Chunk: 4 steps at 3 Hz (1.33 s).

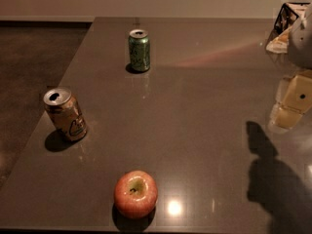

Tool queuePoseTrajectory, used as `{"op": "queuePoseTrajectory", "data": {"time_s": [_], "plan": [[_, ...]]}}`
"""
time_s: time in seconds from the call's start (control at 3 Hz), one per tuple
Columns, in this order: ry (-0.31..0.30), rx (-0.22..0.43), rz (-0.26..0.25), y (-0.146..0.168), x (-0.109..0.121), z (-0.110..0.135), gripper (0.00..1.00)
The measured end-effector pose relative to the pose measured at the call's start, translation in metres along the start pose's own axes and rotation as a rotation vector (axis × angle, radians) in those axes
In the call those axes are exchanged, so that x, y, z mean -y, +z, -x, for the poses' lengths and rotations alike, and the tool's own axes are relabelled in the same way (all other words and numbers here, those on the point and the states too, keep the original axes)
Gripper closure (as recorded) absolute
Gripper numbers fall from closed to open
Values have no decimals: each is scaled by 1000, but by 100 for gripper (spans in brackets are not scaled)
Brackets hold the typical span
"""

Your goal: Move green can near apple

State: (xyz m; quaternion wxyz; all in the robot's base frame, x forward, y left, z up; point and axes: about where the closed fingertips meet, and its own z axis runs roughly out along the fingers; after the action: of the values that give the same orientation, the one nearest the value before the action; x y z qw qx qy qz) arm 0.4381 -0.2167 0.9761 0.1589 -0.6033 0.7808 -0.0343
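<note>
Green can stands upright near the far edge of the surface. Apple sits at the near edge, well apart. Hand hangs at the right edge; whether it is wide or narrow cannot be told.

No lettering reads clearly; the orange can bears perhaps a dark logo, gripper at right edge.

On the table the far can stands at the back, left of the middle. The left can stands nearer, close to the left edge. The apple lies at the front, well apart from both cans. The gripper hangs over the table's right side.
</note>
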Motion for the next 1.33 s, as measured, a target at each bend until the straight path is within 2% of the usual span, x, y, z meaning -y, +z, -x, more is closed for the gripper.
{"op": "queuePoseTrajectory", "data": {"time_s": [0.33, 0.67, 1.33], "plan": [[0, 2, -1, -1, 1, 1, 0], [10, 51, 19, 8, 14, 21, 0], [71, 206, 49, 51, 58, 97, 0]]}}
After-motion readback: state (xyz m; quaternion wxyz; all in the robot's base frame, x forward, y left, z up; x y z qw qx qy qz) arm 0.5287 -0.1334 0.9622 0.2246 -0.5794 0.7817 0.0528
